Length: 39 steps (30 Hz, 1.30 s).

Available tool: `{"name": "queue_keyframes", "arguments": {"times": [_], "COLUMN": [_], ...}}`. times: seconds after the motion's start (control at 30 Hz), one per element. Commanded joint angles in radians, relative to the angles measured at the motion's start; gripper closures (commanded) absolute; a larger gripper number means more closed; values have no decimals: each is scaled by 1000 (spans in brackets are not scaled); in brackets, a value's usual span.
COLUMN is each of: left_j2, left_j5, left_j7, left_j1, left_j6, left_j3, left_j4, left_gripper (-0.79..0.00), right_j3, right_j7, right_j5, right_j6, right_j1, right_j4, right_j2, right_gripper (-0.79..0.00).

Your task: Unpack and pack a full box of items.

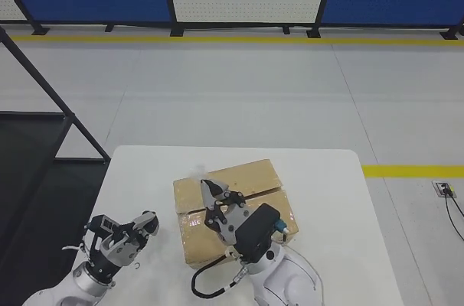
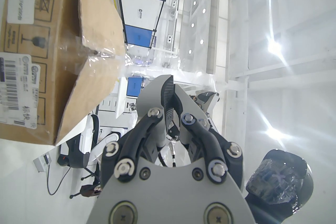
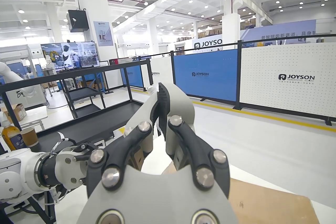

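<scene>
A closed, taped cardboard box lies in the middle of the white table. My right gripper hangs over the box's top, shut on a strip of the box's clear tape; in the right wrist view it points out across the room, with the box top beneath it. My left gripper sits low over the table, beside the box and apart from it. Its wrist view shows it shut and empty, facing the box's labelled side and its taped seam.
A black metal rack stands just off the table's left side. Bare tabletop lies right of the box and along the far edge. My left arm is seen from the right wrist view, with a bottle and a paper cup behind it.
</scene>
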Motion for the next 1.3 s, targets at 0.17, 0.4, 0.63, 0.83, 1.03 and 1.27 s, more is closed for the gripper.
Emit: {"name": "queue_keyframes", "arguments": {"times": [0.17, 0.4, 0.63, 0.83, 1.03, 1.27], "left_j2": [1, 0, 0, 0, -1, 0], "left_j5": [12, 47, 109, 156, 174, 190], "left_j7": [5, 56, 98, 121, 141, 140], "left_j1": [-7, -17, -55, -85, -104, -115], "left_j6": [21, 24, 70, 111, 125, 144], "left_j3": [2, 24, 72, 106, 133, 145], "left_j4": [1, -2, 4, 22, 35, 38], "left_gripper": [0, 0, 0, 0, 0, 0], "right_j3": [19, 44, 57, 65, 68, 76], "right_j7": [-18, -9, -12, -30, -44, -55], "right_j5": [23, 83, 123, 139, 151, 162], "right_j6": [31, 48, 68, 85, 109, 116], "right_j1": [-14, -37, -56, -79, -105, -116], "right_j4": [10, 21, 24, 20, 12, 11], "right_j2": [2, 5, 7, 10, 12, 14], "right_gripper": [0, 0, 0, 0, 0, 0]}}
